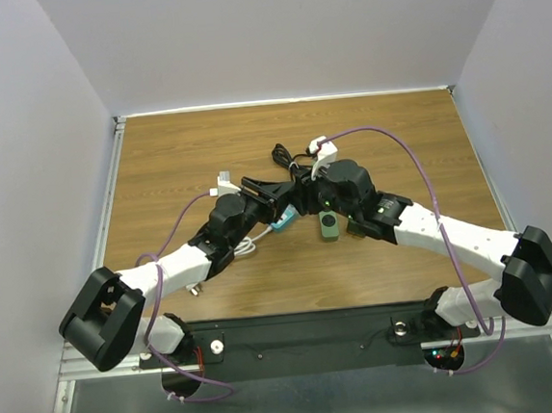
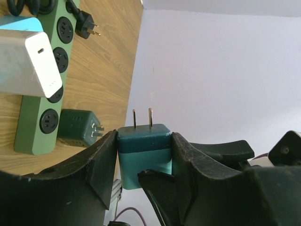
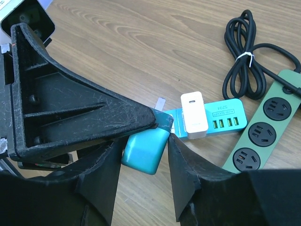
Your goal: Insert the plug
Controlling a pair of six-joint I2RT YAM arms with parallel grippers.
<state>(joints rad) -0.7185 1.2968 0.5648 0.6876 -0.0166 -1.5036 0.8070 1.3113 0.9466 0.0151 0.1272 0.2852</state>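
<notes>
My left gripper (image 2: 143,141) is shut on a teal plug (image 2: 143,150), whose two metal prongs point up, away from the jaws. In the top view the plug (image 1: 282,221) is held above the middle of the table, where both grippers meet. In the right wrist view the plug (image 3: 143,150) sits between the spread fingers of my right gripper (image 3: 142,146), with a finger of the left gripper (image 3: 70,108) lying over its top. The right jaws are open and not clamped on it. A green power strip (image 3: 263,127) with round sockets lies to the right on the table.
A teal USB socket block (image 3: 223,115) with a white charger (image 3: 194,115) plugged in lies beside the green strip (image 2: 42,94). A coiled black cord (image 3: 244,56) lies beyond it. A dark green adapter (image 2: 77,128) and a black plug (image 2: 84,23) lie near the strip.
</notes>
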